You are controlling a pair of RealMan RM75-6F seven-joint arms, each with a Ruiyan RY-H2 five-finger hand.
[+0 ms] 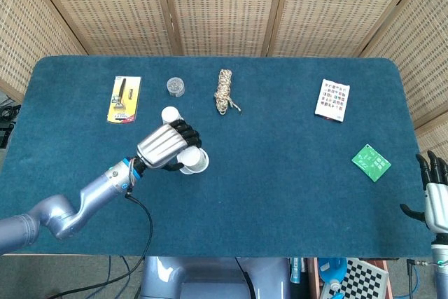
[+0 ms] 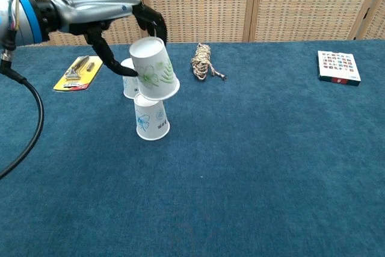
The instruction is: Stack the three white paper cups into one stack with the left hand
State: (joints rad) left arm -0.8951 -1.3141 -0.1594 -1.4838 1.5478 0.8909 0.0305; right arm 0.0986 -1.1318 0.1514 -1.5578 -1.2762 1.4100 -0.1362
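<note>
My left hand point(image 2: 99, 4) point(image 1: 166, 146) grips a white paper cup with a green leaf print point(image 2: 154, 69) point(image 1: 195, 162), upside down and slightly tilted, lifted off the table. It hangs just above a second upside-down cup with a blue print point(image 2: 151, 120), which stands on the blue cloth. A third white cup point(image 2: 129, 80) point(image 1: 169, 113) stands behind them, partly hidden by the held cup. My right hand point(image 1: 434, 190) stays at the table's far right edge, fingers apart and empty.
A yellow razor pack point(image 1: 124, 99), a small round tin point(image 1: 176, 87) and a coil of rope point(image 1: 225, 91) lie along the back. A card box point(image 1: 332, 99) and a green packet point(image 1: 370, 162) lie on the right side.
</note>
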